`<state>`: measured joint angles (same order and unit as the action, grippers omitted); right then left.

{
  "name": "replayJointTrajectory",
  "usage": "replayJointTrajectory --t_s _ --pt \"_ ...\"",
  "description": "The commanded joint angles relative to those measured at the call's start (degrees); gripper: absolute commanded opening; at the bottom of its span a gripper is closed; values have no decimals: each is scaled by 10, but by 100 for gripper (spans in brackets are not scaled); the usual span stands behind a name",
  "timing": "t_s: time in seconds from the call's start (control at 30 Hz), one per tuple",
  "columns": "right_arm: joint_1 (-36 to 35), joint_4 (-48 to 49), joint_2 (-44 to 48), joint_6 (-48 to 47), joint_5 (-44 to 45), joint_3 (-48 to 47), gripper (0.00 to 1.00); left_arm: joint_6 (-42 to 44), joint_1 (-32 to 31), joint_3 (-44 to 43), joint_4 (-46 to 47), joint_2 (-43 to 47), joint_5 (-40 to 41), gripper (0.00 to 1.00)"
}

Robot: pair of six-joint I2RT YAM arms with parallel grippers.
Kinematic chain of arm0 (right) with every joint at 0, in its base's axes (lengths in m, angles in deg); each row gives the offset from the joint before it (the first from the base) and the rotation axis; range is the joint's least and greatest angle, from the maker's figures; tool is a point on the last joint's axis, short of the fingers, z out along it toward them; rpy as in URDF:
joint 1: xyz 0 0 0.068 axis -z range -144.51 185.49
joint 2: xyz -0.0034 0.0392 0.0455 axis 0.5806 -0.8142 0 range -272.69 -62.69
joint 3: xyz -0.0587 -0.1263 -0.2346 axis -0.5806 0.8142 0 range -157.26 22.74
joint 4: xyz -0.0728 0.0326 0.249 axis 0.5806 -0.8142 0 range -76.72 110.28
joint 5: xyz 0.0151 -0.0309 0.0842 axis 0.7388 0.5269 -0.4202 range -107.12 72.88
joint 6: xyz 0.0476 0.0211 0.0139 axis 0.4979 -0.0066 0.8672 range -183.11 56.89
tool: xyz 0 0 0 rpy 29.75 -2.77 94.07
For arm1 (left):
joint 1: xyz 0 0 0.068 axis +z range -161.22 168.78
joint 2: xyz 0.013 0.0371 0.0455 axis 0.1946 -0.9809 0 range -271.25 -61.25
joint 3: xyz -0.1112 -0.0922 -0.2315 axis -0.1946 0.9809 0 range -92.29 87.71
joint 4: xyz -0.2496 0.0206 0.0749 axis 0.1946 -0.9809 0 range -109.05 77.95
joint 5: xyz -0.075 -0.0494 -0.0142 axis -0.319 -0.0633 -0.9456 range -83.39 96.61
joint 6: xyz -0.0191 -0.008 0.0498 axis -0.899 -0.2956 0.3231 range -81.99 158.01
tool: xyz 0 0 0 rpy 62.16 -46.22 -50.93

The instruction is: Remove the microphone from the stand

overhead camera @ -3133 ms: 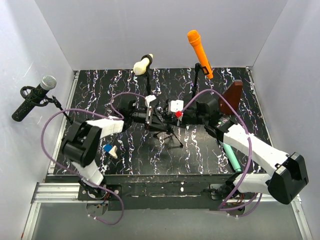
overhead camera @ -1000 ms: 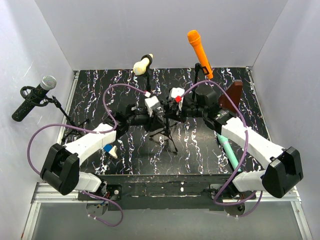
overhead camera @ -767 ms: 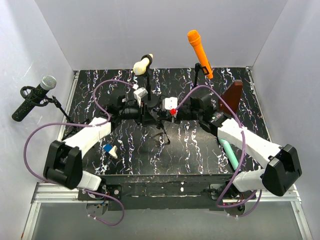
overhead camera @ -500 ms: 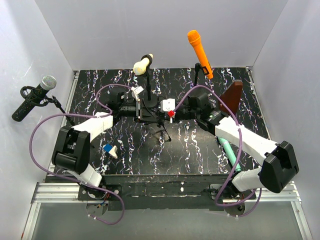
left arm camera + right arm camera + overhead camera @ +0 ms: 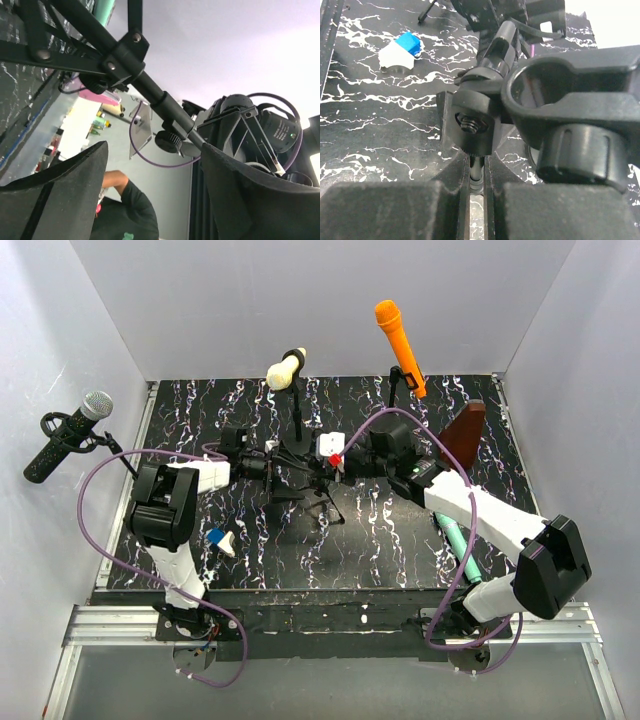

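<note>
Fingers first, from the top camera: the left gripper point(image 5: 270, 466) stands spread around the shaft of a black tripod stand point(image 5: 328, 508) standing upright mid-table. The right gripper point(image 5: 318, 460) meets it from the right, pinched onto the same stand. The stand's long axis runs up and down between them. A cream microphone point(image 5: 286, 368) sits in its own upright stand just beyond both grippers, its axis tilting up to the left, and the left arm looks slightly nearer it. An orange microphone point(image 5: 400, 348) is mounted far right, and a teal microphone point(image 5: 462, 552) lies loose on the table by the right arm, its axis running near to far.

Left wrist: both fingers point(image 5: 55, 200) are wide apart and the stand's shaft point(image 5: 150, 90) crosses diagonally above the gap, touching neither pad.

Right wrist: the fingers point(image 5: 395, 210) are closed on a thin rod point(image 5: 476, 172) of the stand. Its clip point(image 5: 540, 95) is an empty ring, so any microphone left to pull lies away from these fingers.
</note>
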<state>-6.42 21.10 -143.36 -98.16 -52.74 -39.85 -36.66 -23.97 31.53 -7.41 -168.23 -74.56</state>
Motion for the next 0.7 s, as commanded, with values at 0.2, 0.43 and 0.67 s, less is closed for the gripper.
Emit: replayJointTrajectory --t_s 0.2,0.43,0.67 --pt "3 -42 5 38 22 -11 1 412 19 -27 -227 141 172 74" --pt "4 -44 9 46 25 -6 1 419 15 -19 -169 158 213 73" --pt "3 -44 6 50 27 -9 1 391 -2 -9 -141 133 235 71"
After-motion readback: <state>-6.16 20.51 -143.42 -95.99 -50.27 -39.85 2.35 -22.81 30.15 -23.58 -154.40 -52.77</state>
